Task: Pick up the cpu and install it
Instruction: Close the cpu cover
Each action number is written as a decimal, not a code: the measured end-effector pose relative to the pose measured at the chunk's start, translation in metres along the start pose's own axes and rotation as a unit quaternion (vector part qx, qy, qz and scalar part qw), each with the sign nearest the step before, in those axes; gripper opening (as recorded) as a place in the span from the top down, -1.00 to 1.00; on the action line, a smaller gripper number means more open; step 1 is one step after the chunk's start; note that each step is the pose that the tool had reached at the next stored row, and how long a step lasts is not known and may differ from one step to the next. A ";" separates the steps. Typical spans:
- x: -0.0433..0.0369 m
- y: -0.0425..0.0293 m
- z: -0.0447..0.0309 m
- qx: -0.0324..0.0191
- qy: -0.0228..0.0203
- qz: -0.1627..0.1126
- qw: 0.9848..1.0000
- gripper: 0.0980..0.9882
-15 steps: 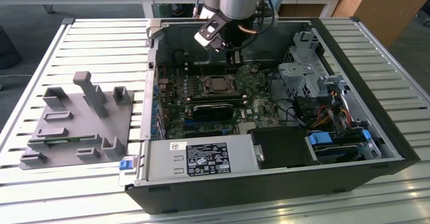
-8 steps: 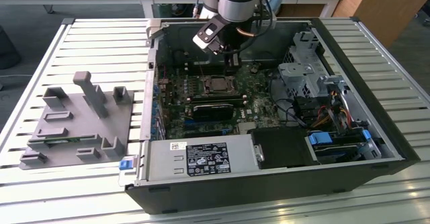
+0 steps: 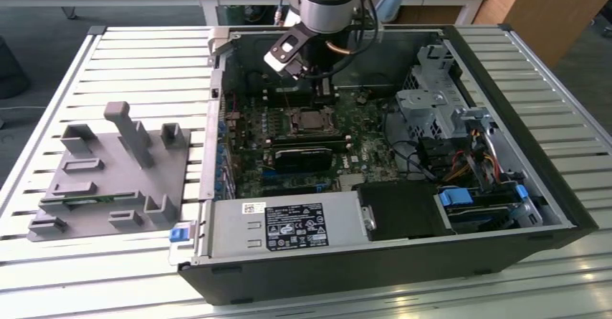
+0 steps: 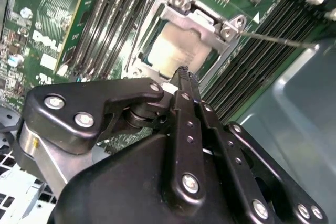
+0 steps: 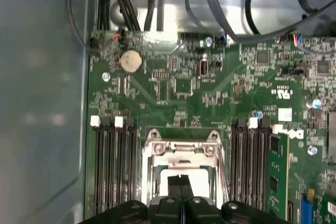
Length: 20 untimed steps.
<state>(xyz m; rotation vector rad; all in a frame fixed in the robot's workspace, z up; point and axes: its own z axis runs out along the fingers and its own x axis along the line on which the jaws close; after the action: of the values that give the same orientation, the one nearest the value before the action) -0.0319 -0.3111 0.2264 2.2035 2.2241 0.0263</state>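
Observation:
The cpu (image 4: pixel 170 51) lies in its socket on the green motherboard, its silver-grey top showing inside the metal socket frame (image 5: pixel 181 149). In the first wrist view the cpu (image 5: pixel 202 181) appears on either side of my fingers. My gripper (image 5: pixel 180 181) hangs just above the cpu's edge, its two black fingers pressed together with nothing between them. In the second wrist view the gripper (image 4: pixel 184 72) ends over the cpu's edge. The exterior view has the gripper (image 3: pixel 316 82) inside the open computer case, above the socket and cpu (image 3: pixel 308 120).
Memory slots (image 5: pixel 113 166) flank the socket on both sides. A black card (image 3: pixel 304 155) lies below the socket, with the power supply (image 3: pixel 287 226) at the case front and a drive cage (image 3: pixel 431 104) with cables at the exterior view's right. A grey fixture (image 3: pixel 105 175) stands outside the case on the exterior view's left.

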 end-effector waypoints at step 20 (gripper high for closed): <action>0.0002 -0.0209 0.0121 0.000 0.000 0.000 1.000 0.98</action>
<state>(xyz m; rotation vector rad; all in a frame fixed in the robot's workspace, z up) -0.0526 -0.3111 0.2138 2.2034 2.2242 0.0264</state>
